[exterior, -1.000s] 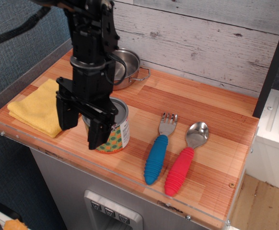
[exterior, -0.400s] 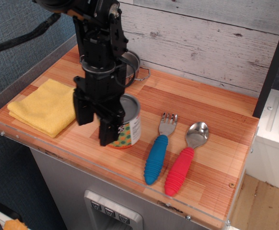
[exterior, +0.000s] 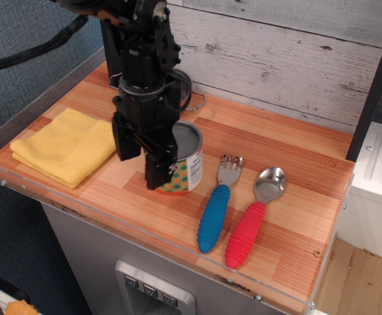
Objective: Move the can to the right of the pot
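Counter of striped wood against a whitewashed plank wall, holding the following. Item: can (exterior: 185, 159), a short tin with a flat grey lid and a green-and-orange dotted label with a white panel, standing upright near the front edge, roughly mid-counter and just left of the fork (exterior: 218, 203). Item: gripper (exterior: 144, 152), black, descending from the arm above; its two fingers are both at the can's left side, with the can outside them, one visible in front of the label and one further left, but the pictures do not settle whether they press the wall, nor whether the can's base is on the wood or just off it. Item: pot (exterior: 181, 88), small and shiny, at the back by the wall, mostly hidden behind the arm, with one wire handle showing to its right. Item: yellow cloth (exterior: 63, 144), folded, at the left end. Item: fork with blue handle and spoon (exterior: 255, 218) with red handle, lying side by side right of the can. Handling note, as judgement: the can looks rigid and moderately weighty if full; its smooth label and metal wall could slip under a light pinch, so hold across the middle of the body, opposite sides, kept upright. The bare boards right of the pot remain its destination.
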Available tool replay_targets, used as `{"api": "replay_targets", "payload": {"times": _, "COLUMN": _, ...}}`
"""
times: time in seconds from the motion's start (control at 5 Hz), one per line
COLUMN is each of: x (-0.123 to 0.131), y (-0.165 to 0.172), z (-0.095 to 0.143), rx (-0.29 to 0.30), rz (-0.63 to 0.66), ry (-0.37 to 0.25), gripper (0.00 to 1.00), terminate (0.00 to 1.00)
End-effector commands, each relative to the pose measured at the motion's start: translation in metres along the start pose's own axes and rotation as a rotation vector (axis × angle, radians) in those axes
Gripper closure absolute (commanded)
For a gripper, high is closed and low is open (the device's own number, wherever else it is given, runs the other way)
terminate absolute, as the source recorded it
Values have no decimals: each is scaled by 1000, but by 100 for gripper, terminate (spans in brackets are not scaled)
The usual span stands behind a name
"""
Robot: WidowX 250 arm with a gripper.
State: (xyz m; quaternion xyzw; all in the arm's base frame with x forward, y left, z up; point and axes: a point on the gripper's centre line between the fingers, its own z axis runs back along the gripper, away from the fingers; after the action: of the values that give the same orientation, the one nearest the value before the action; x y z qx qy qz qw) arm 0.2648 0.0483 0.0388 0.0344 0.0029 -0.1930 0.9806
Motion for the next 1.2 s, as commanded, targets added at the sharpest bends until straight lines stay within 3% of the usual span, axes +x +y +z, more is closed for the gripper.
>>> {"api": "replay_targets", "payload": {"times": 0.0, "x": 16, "y": 21, "z": 14, "rx": 9, "rz": 3, "ry": -79, "gripper": 0, "terminate": 0}}
{"api": "replay_targets", "payload": {"times": 1.0, "x": 53, "y": 31, "z": 19, "rx": 26, "rz": -3, "ry": -162, "gripper": 0, "terminate": 0}}
